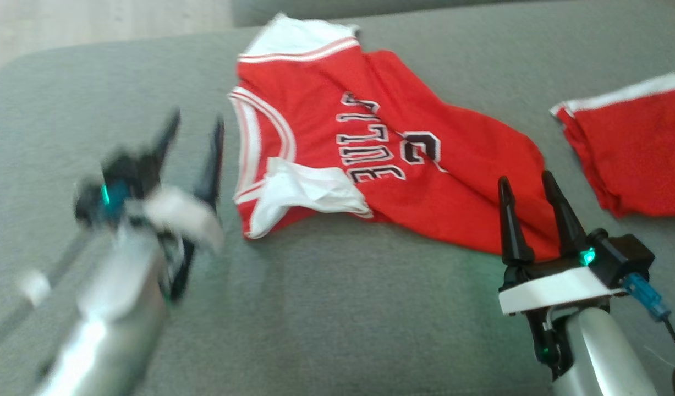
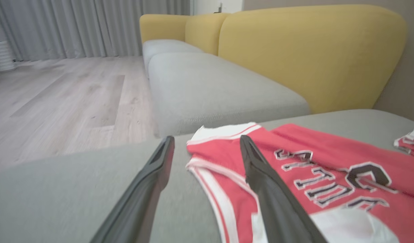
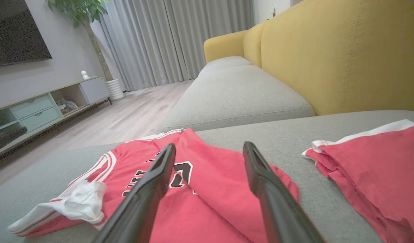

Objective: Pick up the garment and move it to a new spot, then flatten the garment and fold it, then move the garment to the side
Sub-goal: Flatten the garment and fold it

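Hovering on either side of a red basketball jersey (image 1: pixel 392 165) on a grey sofa seat (image 1: pixel 326 308), both claws spread and gripping nothing.

Lying rumpled across the middle of the seat, black-and-white lettering showing, white-striped trim turned toward the left gripper (image 1: pixel 197 118) and plain red end toward the right gripper (image 1: pixel 524 179). Showing blurred at the lower left, fingers parted, just beside the striped edge and apart from it. Pointing up at the lower right, fingers apart, tips overlapping the jersey's near edge in the head view, contact impossible to tell. Sharing the seat with a second red garment (image 1: pixel 634 154), white-banded, well apart at the far right. Facing, in the wrist views, a yellow backrest (image 2: pixel 311 57), a pale wood floor (image 2: pixel 65 98) and grey curtains (image 3: pixel 180 37).
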